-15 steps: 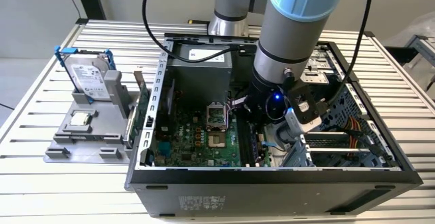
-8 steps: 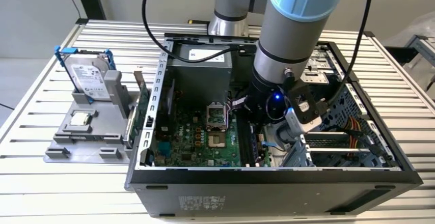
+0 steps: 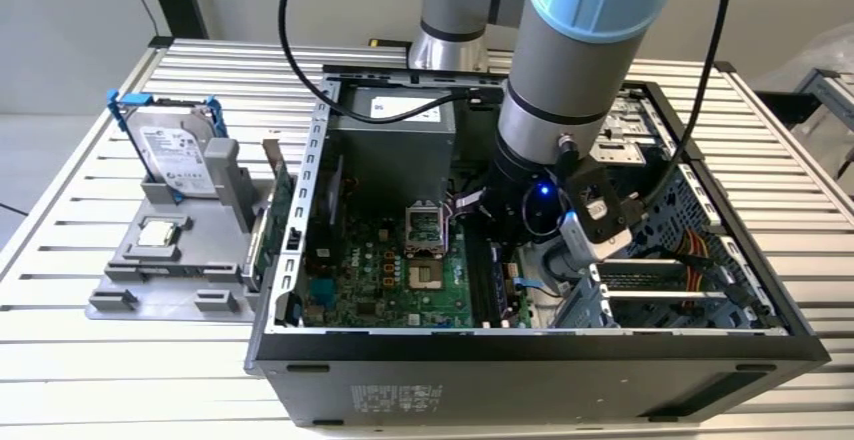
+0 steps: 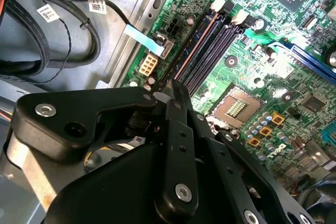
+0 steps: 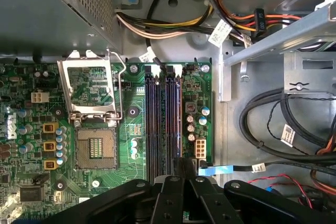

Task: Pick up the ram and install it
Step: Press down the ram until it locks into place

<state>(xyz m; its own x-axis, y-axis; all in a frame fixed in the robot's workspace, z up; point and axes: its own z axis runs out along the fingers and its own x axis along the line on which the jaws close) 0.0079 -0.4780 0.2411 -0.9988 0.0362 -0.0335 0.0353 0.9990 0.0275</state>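
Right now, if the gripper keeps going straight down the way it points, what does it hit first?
Most likely the black memory slots on the motherboard: in both wrist views the gripper sits right over their near end. The gap left is hard to judge.

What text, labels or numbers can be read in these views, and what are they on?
hard drive label: print too small to read.
power supply sticker: blurred, unreadable.
case sticker: too small to read.
cable tags: print too small to read.
No text can be quoted.
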